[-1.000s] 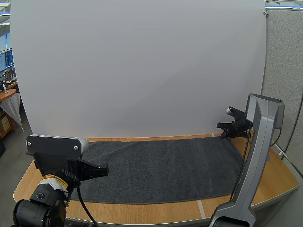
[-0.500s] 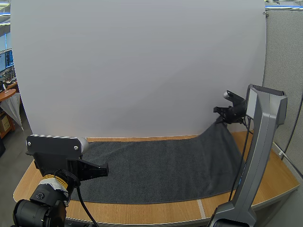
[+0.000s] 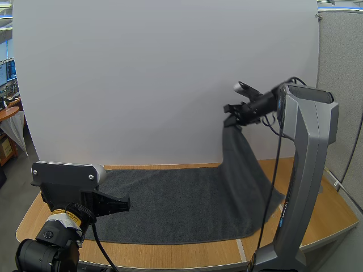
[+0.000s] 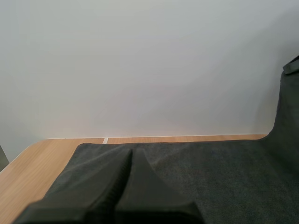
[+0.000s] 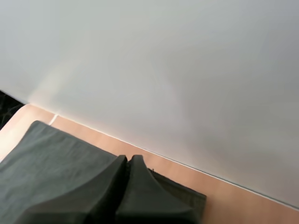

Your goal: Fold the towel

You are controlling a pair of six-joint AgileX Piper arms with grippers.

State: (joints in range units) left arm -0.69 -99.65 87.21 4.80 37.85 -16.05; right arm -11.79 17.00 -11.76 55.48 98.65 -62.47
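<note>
The right arm stands upright in the high view, just right of the towel; the left arm covers the near left corner. Towel: dark grey, napped, lying mostly flat on the wooden table, long axis left to right. Its far right corner hangs high above the table, pinched in the right gripper, with cloth draping steeply down. Left gripper: fingers pressed together over the towel's left end; they are not touching the cloth.
</note>
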